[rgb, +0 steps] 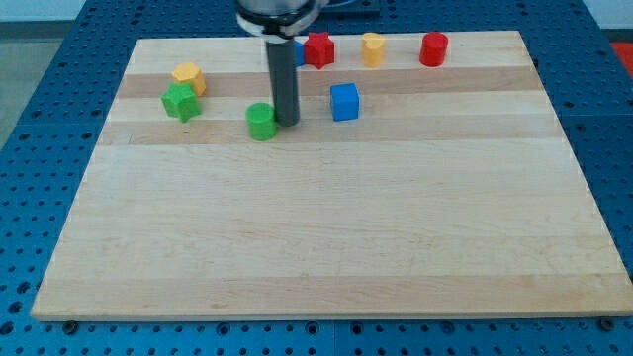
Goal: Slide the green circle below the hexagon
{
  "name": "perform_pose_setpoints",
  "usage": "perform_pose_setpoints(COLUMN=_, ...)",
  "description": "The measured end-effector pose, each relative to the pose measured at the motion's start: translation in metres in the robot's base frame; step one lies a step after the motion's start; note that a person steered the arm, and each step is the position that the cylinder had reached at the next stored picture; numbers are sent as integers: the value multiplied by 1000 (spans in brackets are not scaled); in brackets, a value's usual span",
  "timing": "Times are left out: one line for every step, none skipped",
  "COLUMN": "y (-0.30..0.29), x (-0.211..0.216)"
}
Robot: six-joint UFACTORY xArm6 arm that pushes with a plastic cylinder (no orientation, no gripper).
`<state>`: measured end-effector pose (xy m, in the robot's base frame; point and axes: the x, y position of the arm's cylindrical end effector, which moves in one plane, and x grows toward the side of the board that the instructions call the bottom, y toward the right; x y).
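Tip [288, 123]: bare rod end, nothing to clasp, pressing beside the green circle [261, 121] on its right, placed for pushing leftward.
Green circle: sitting right of and slightly below the yellow hexagon [188, 77].
Green star [180, 101]: occupying the spot just under the yellow hexagon, likely obstructing.

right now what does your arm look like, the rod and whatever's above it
My arm ends in a straight, dark grey to black rod, smooth and cylindrical, with no markings I can see. Above it sits a wider light grey, silvery round mount, cut off by the view's top. No cables show beside the mount. My tip sits just right of the green circle.
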<state>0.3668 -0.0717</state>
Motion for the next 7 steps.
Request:
perform_pose_setpoints(y=-6, x=26)
perform_pose_setpoints(y=0, x=59)
perform_pose_setpoints(y=-21, x=52)
perform_pose_setpoints(y=-57, x=30)
perform_pose_setpoints(y=-69, x=12)
perform_pose_setpoints(y=-71, x=8)
perform_pose_setpoints(y=-48, x=19)
